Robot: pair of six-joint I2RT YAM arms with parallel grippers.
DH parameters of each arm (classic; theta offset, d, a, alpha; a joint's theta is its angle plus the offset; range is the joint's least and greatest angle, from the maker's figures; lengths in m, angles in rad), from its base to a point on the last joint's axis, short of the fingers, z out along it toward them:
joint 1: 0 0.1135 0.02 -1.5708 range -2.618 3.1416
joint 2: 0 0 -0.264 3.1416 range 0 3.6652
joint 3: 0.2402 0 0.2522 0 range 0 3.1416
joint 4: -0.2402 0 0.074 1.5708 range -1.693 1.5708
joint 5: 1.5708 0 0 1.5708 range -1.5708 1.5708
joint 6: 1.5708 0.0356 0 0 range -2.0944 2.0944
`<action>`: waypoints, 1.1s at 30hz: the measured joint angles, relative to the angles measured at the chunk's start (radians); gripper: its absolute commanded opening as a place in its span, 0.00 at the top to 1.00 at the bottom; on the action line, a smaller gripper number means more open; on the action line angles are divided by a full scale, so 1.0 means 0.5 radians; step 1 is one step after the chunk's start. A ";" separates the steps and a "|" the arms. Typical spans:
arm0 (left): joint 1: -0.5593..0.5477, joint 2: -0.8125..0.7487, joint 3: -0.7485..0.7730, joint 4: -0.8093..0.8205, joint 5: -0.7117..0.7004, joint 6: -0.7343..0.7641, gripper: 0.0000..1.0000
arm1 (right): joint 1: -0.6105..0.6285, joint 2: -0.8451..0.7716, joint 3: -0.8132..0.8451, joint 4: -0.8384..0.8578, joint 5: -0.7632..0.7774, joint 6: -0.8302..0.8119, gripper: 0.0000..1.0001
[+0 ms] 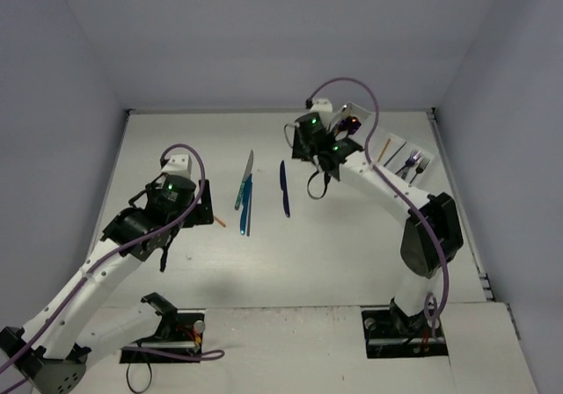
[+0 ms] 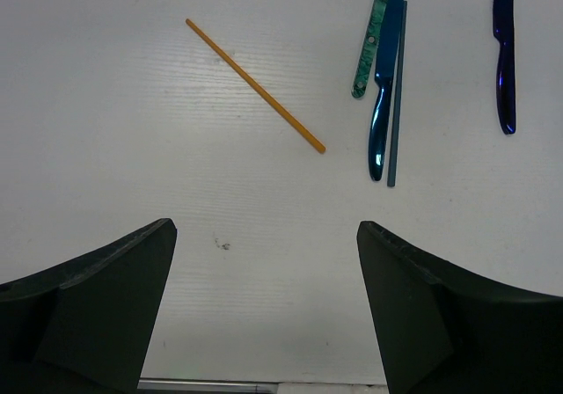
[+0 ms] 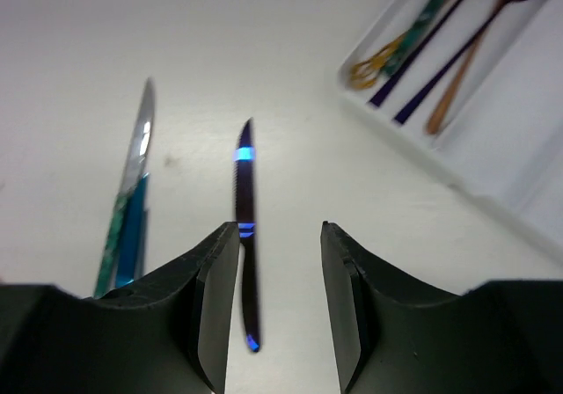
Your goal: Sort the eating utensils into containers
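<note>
The left gripper (image 2: pixel 264 236) hung wide open over bare table (image 2: pixel 132 148), holding nothing, with free room all around it. Five utensils lay loose beyond it. One orange chopstick (image 2: pixel 255 86) lay slantwise on its own. Further on, one teal knife (image 2: pixel 371 42), one blue utensil (image 2: pixel 383 86) and one thin blue chopstick (image 2: pixel 393 104) lay tight together. One purple knife (image 2: pixel 504 60) lay apart to their right. The right gripper (image 3: pixel 280 236) hovered above that knife's handle, jaws parted and empty. One white tray (image 3: pixel 519 104) sat in the far right corner near the table's edge. It held at least four blurred handles in one compartment and two forks (image 1: pixel 413 162) in another.
</note>
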 measured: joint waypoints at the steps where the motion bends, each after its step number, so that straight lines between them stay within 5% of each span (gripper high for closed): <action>1: 0.000 0.000 0.005 -0.009 0.000 0.001 0.19 | 0.084 -0.003 -0.013 -0.001 0.000 0.031 0.60; 17: 0.000 -0.064 0.081 -0.109 0.002 0.014 0.19 | 0.802 0.597 -0.025 -0.026 0.104 0.432 0.59; 33: 0.000 -0.108 0.081 -0.167 0.002 0.013 0.19 | 0.850 0.725 0.002 -0.018 0.145 0.574 0.61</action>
